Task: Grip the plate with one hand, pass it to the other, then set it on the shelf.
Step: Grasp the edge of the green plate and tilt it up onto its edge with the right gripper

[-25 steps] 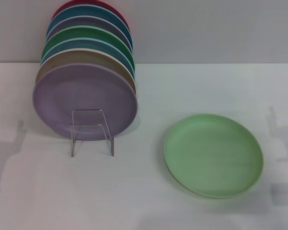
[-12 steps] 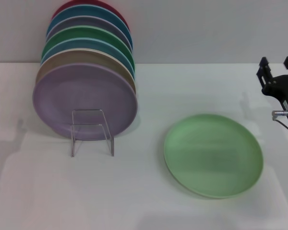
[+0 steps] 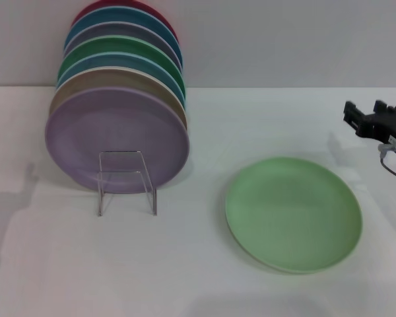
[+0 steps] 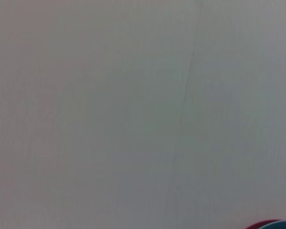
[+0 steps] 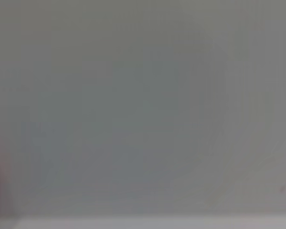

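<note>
Head view: white table (image 3: 204,264) under a plain grey wall. Pale green plate (image 3: 294,213) lying flat at lower right of the frame, touching nothing else. Wire shelf (image 3: 126,181) at left of centre, with a row of coloured plates leaning on it, the lilac plate (image 3: 116,140) in front. Right claw (image 3: 370,119) at the right edge, down low beside the plate and apart from it, holding nothing. Two dark fingertips seen with a gap between them, so looks released. Left claw not seen here.

Left wrist view: only grey wall, with a tiny bit of red and blue plate rim (image 4: 271,224) in the lower right corner. No claw fingers seen.

Right wrist view: only blurry grey wall and a pale strip along the bottom. No plate, no fingers.

Step in hand, as a guess: reaching for the plate. Best to come in at the near rim, slip one finger under the edge, squeeze firmly, lift level. Good to leave the far rim free for the other claw.
</note>
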